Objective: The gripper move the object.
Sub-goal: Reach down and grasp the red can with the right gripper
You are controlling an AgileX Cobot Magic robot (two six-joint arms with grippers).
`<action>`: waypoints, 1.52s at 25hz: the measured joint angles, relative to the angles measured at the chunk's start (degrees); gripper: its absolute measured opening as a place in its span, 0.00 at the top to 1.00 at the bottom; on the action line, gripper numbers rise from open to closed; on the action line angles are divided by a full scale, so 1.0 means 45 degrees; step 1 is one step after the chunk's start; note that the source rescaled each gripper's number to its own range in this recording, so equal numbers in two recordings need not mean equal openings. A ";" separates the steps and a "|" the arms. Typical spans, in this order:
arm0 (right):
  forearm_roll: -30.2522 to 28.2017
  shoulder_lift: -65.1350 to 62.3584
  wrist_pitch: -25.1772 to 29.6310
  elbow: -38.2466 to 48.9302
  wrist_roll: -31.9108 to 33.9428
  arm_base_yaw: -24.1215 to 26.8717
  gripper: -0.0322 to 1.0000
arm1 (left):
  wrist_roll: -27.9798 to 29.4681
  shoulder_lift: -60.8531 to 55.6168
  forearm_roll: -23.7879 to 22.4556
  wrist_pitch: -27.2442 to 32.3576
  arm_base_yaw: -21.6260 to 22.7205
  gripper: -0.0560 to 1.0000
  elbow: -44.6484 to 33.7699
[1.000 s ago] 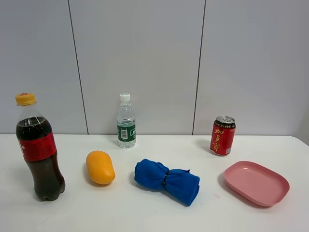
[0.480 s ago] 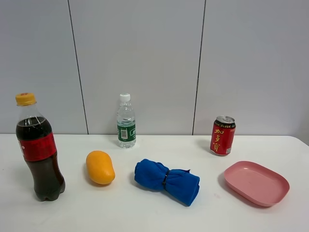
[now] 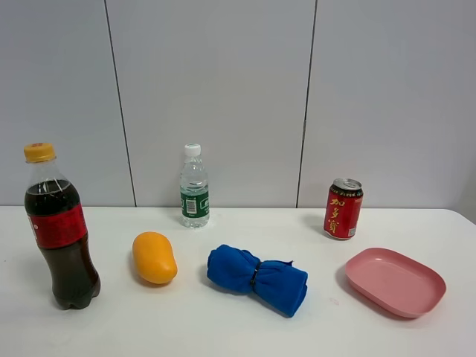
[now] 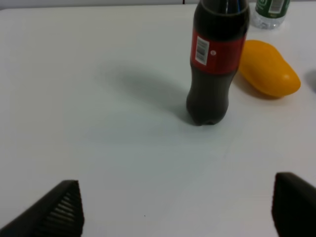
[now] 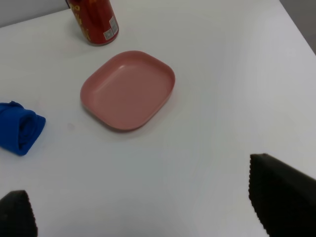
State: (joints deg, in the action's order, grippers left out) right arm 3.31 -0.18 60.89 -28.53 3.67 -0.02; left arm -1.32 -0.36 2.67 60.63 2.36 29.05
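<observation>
White table (image 3: 223, 331), red can (image 3: 343, 209), left end effector (image 4: 177, 210), right end effector (image 5: 148, 205) wrist-only

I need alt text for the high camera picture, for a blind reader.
A red can stands upright on a white table, behind an empty pink tray. To its left are a rolled blue cloth, a water bottle, an orange fruit and a cola bottle.

Can: red aluminium drink can (image 5: 94, 22), upright
Tray: shallow pink plastic tray (image 5: 128, 89), near the can, not touching
Gripper: black ridged claw (image 5: 148, 207), spread wide
</observation>
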 joint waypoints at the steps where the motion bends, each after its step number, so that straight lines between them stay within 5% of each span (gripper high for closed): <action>1: 0.0014 0.0000 0.0000 0.0000 0.0000 0.0000 0.37 | 0.0000 0.0000 0.0000 0.0000 0.0000 0.00 0.0000; 9: 0.1086 0.2090 -0.0536 -0.0417 0.0000 -0.0079 0.37 | 0.0000 0.0000 0.0000 0.0000 0.0000 0.00 0.0000; 20: 0.1428 1.0889 -0.4398 -0.3748 -0.0164 -0.0302 0.37 | 0.0000 0.0000 0.0000 0.0000 0.0000 0.00 0.0000; 27: 0.0500 1.6706 -0.6576 -0.6534 -0.0658 -0.2540 0.05 | 0.0000 0.0000 0.0000 0.0000 0.0000 0.00 0.0000; 32: 0.0255 1.9859 -0.6162 -0.9484 0.0382 -0.2870 0.00 | 0.0000 0.0000 0.0000 0.0000 0.0000 0.00 0.0000; 38: -0.1425 2.2788 -0.3639 -1.3386 0.1483 -0.2870 0.00 | 0.0000 0.0000 0.0000 0.0000 0.0000 0.00 0.0000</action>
State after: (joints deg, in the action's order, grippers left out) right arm -3.10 102.37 44.52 -88.76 10.34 -12.94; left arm -1.32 -0.36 2.67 60.63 2.36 29.05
